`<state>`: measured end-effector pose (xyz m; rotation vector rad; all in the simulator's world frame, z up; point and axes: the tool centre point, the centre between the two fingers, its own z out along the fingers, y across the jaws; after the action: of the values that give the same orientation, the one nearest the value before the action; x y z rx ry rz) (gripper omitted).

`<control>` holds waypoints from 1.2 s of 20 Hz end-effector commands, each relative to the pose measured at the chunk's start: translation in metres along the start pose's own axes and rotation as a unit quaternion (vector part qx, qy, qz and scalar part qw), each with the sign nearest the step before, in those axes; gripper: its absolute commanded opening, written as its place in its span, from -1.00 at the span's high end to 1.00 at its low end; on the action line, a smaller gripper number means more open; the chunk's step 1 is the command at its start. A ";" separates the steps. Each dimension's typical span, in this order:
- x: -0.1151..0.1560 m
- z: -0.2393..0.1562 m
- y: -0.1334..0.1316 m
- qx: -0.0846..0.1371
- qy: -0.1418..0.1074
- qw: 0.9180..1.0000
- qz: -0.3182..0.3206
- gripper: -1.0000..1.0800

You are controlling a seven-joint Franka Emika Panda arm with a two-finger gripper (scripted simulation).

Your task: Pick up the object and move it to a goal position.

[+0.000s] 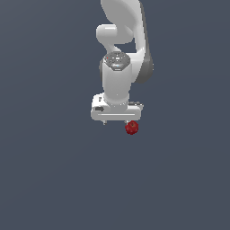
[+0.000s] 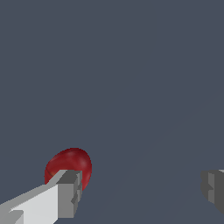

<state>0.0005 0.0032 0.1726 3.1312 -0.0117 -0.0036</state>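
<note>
Gripper (image 2: pixel 142 188) fingers stand wide apart, holding nothing. The object (image 2: pixel 70 166), dark red, lies behind one finger (image 2: pixel 65 192), outside the gap, partly hidden; contact cannot be determined.

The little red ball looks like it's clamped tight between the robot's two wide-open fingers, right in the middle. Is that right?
Not quite. The fingers are wide open, but the red ball is not between them. In the wrist view it sits off-centre, partly hidden behind one fingertip, and the gap across to the other fingertip is empty. The gripper holds nothing.
</note>
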 end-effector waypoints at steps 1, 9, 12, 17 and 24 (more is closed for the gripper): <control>0.000 0.000 0.000 0.000 0.000 1.000 0.000 -0.92; -0.008 0.011 0.007 0.011 -0.021 0.999 0.023 -0.92; -0.008 0.012 0.009 0.012 -0.023 0.999 0.027 -0.92; -0.010 0.016 0.002 0.011 -0.020 1.000 0.010 -0.92; -0.023 0.037 -0.030 0.007 -0.013 0.998 -0.063 -0.92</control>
<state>-0.0184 0.0238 0.1411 3.1438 0.1249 -0.0510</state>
